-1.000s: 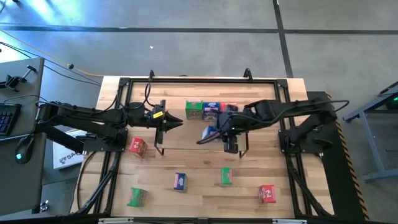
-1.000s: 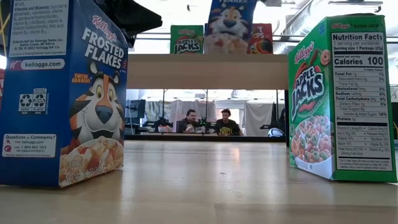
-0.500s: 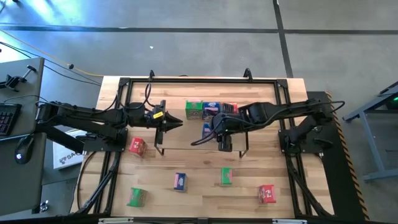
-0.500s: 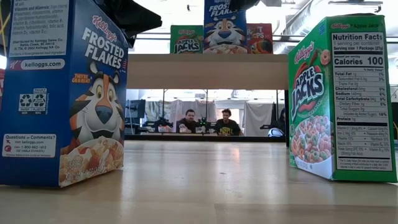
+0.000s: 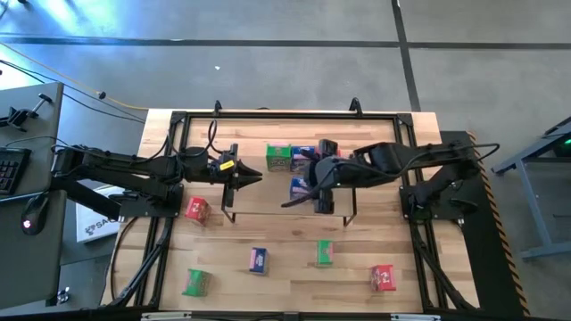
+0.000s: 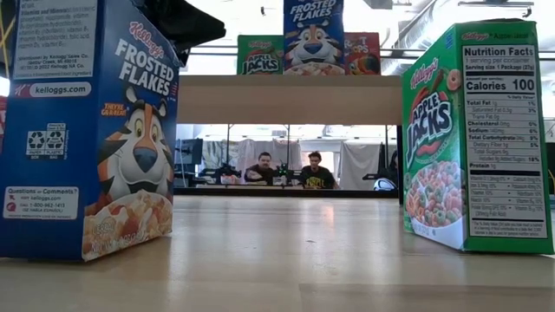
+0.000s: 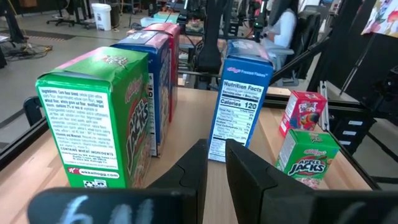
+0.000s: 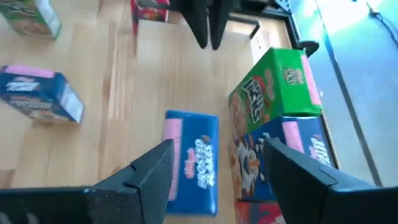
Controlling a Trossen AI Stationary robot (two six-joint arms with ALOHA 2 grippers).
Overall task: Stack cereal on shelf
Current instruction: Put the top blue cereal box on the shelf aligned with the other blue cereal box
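The right pincer (image 5: 314, 183) hovers partly open and empty above a blue box (image 8: 191, 160) standing on the shelf (image 6: 290, 97), while the left pincer (image 5: 254, 175), fingers closed, waits at the shelf's left end.

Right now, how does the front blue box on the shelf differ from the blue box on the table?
The front blue box stands on the shelf, square to the low camera, the open right gripper close by. The blue box on the table is turned, showing a side panel, no gripper near; the shut left gripper waits by the shelf's left end. Both are upright Frosted Flakes.
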